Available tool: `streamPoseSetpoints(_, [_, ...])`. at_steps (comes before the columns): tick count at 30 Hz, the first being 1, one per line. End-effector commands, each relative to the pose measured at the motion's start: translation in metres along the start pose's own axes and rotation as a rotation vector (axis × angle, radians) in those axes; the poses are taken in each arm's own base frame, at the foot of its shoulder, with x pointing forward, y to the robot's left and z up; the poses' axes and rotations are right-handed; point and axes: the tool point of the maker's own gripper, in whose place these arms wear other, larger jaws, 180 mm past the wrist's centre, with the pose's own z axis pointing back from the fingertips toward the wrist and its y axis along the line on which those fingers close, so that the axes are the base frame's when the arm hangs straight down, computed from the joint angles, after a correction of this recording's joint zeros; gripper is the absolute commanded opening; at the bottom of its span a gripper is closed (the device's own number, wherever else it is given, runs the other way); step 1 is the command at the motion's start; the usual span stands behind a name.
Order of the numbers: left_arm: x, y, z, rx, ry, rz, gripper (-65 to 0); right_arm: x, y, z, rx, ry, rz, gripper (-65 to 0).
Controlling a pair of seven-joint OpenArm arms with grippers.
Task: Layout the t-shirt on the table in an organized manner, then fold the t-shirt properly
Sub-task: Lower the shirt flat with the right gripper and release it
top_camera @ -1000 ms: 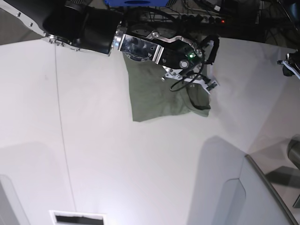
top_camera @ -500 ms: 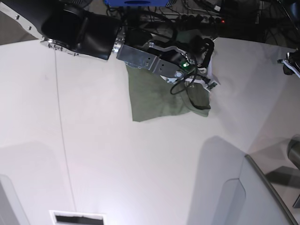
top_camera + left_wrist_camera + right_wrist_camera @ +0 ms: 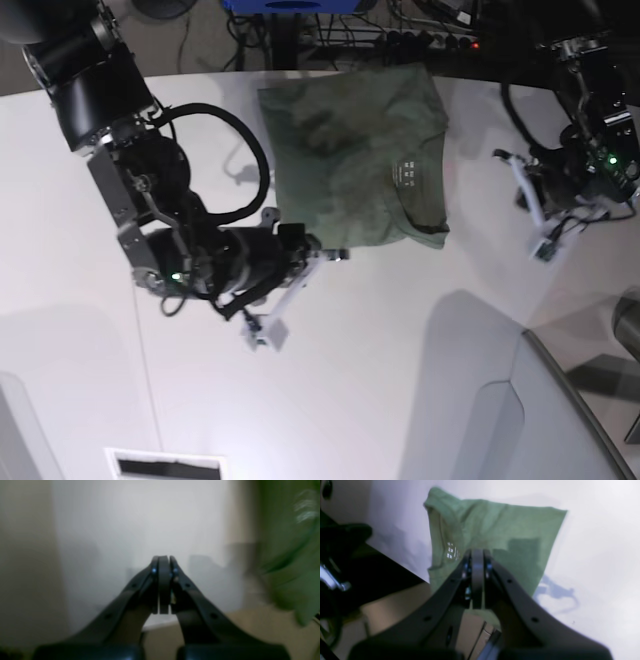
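Base view: folded olive t-shirt point(image 3: 350, 165) lies flat on the table point(image 3: 420, 330); both grippers' jaws closed, empty.

T-shirt point(image 3: 350, 155) lies on table point(image 3: 400, 350), between both arms.

One t-shirt point(image 3: 350, 165) (folded), one table point(image 3: 400, 350), two hands: left point(image 3: 525, 205), right point(image 3: 300, 275).

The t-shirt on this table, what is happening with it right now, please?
The green t-shirt lies folded into a compact rectangle near the far edge of the white table. Neither arm holds it. The right end effector is shut and empty, near the shirt's close edge. The left end effector is also shut, off to the side.
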Motion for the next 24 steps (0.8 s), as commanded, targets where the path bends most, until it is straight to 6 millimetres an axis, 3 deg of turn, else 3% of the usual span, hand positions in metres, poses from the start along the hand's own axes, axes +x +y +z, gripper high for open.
streamPoseSetpoints(1, [0.011, -0.01, 0.001, -0.01, -0.014, -0.036, -65.0, 0.017, -0.01, 0.012, -0.012, -0.061, -0.011, -65.0])
streamPoseSetpoints(6, [0.033, -0.09, -0.016, -0.186, -0.051, -0.175, -65.0, 0.014, -0.075, 0.032, -0.093, -0.113, -0.199, -65.0])
streamPoseSetpoints(10, [0.028, -0.139, -0.02, -0.292, -0.07, -0.244, -65.0, 0.001, -0.121, 0.05, -0.157, -0.148, -0.324, -65.0])
streamPoseSetpoints(13, [0.016, -0.153, -0.02, -0.326, -0.048, -0.26, -65.0, -0.009, -0.145, 0.06, -0.206, -0.149, -0.361, -65.0])
streamPoseSetpoints(16, [0.004, -0.156, -0.021, -0.335, -0.024, -0.259, -65.0, -0.016, -0.155, 0.064, -0.23, -0.14, -0.365, -65.0])
streamPoseSetpoints(24, [-0.052, -0.16, -0.039, -0.389, 0.131, -0.221, -65.0, -0.019, -0.158, 0.066, -0.24, -0.136, -0.364, -65.0])
